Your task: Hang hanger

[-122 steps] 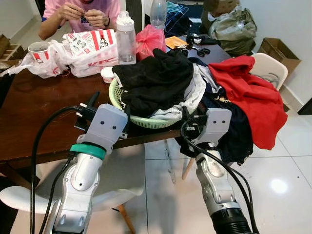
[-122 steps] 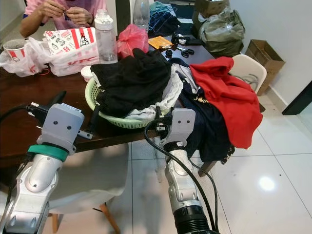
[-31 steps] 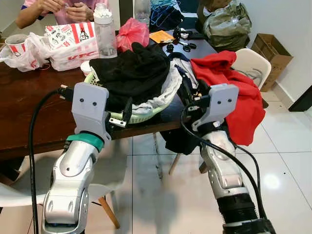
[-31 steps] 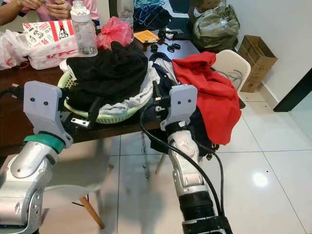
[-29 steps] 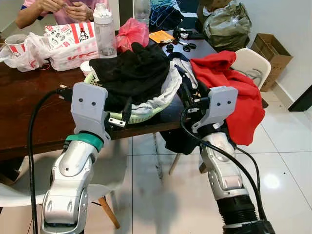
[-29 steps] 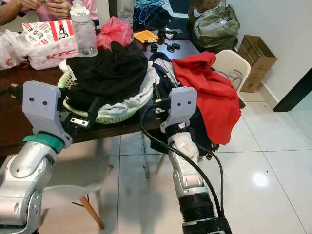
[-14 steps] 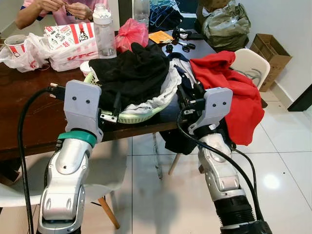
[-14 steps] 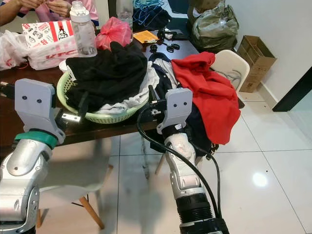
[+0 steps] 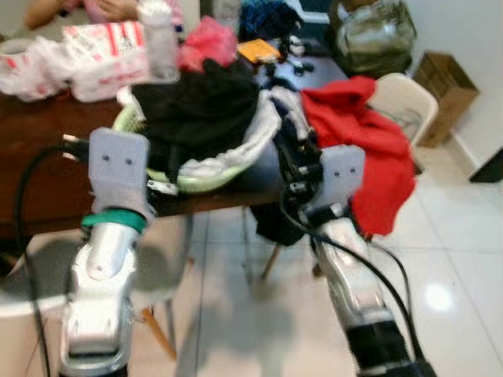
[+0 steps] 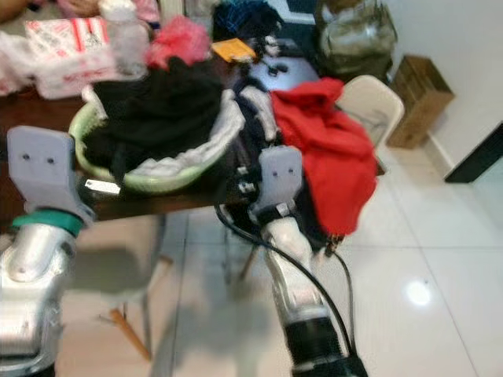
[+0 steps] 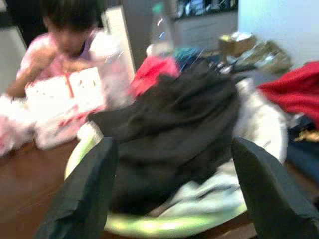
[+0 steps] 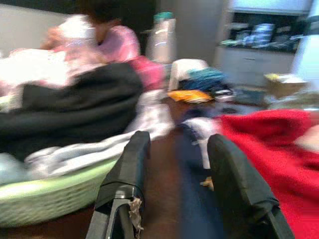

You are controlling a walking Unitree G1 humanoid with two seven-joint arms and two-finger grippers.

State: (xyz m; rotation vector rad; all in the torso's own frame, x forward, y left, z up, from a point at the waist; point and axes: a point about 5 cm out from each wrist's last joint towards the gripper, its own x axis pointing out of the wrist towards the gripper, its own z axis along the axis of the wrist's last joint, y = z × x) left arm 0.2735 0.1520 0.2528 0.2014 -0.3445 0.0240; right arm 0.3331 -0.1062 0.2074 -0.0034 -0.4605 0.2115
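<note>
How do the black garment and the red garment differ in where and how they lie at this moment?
The black garment is heaped in the green basket on the table, while the red garment is draped over the white chair beside the table and hangs down toward the floor. The black one sits bunched in a mound; the red one spreads in a long fall. Both lie loose, with neither pincer touching them.

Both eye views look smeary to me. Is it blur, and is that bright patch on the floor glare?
Yes: both eye views are motion-blurred, softening the green basket and red garment. The wrist views blur too, worst on the person. The bright spot on the floor tiles is reflected light.
</note>
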